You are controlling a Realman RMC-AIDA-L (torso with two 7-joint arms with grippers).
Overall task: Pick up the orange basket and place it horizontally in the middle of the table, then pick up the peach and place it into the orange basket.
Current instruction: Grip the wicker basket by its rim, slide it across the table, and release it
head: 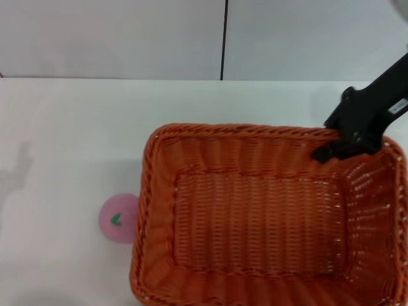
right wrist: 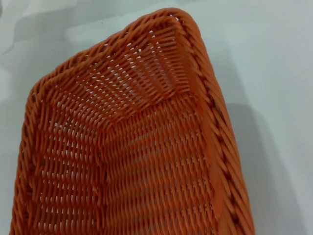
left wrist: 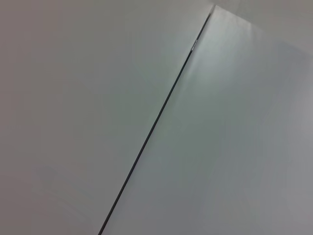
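I see my right gripper (head: 333, 148) at the orange basket's (head: 255, 217) far right rim; whether its fingers clamp the rim I cannot tell. The basket hangs a little above the tabletop (head: 70, 134), the peach (head: 119, 218) just beside its left wall.

Wicker basket (head: 255, 217) just above the table (head: 70, 127), toward its right and near side; peach (head: 118, 218) on the table just beside the basket's left wall; right gripper (head: 335, 148) at the basket's far-right rim.
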